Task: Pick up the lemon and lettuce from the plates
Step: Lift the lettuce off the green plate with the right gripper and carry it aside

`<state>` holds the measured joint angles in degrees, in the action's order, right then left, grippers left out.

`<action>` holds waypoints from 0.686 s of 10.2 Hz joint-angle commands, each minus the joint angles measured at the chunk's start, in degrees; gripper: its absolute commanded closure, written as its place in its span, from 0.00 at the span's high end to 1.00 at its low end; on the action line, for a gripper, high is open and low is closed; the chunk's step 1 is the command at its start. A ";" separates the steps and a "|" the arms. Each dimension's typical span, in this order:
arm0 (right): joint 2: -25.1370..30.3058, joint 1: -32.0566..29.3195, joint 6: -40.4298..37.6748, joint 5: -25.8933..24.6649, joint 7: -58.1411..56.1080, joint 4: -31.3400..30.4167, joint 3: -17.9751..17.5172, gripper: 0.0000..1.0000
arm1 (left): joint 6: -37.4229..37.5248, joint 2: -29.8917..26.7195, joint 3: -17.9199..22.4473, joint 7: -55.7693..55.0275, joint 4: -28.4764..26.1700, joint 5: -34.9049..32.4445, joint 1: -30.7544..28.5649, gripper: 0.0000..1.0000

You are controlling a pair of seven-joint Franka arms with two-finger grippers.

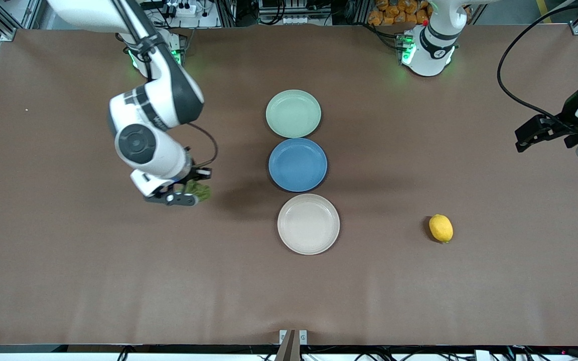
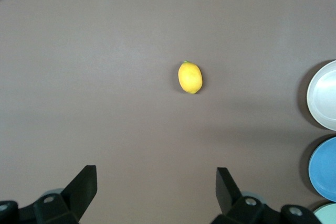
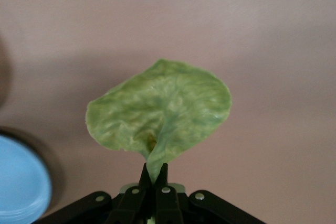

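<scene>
Green and wrinkled, the lettuce (image 3: pixel 160 116) hangs from the right end effector (image 1: pixel 184 196), whose fingers are pressed together on the narrow stem end of the leaf; the broad blade fans out free in the air. In the front view it is over bare brown surface (image 1: pixel 68 276) toward the right arm's end, well apart from the row of plates. The lemon (image 1: pixel 441 228) lies on the surface toward the left arm's end, off any plate. All three plates look bare: the pale green plate (image 1: pixel 293 113), farthest from the front camera, the blue plate (image 1: pixel 297 164) in the middle, and the beige-white plate (image 1: pixel 308 223), nearest.

The step in hand, as I judge it, is setting the leaf down. Since the grip is only on a thin tab, the leaf is likely to swing or slip, so a slow, level descent suits it. Bring the blade low enough to touch the surface before parting the fingers, so it settles flat rather than drifting. Lift straight up afterwards, in case the leaf clings to a pad.

The left end effector (image 1: pixel 530 135) waits with its fingers (image 2: pixel 84 187) spread wide, up over the edge of the surface at the left arm's end, looking down on the lemon, with nothing between them
</scene>
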<state>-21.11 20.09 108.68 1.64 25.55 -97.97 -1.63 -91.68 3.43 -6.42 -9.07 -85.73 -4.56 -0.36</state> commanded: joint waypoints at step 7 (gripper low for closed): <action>-3.75 -15.16 -0.50 -5.94 -18.07 0.68 -0.92 0.00 | -0.77 -0.44 0.71 1.60 -0.58 2.89 -0.61 1.00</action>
<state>-22.65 6.51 107.71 -2.33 8.35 -98.01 -1.59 -91.86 3.09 -5.70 -8.97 -85.96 -3.01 -0.73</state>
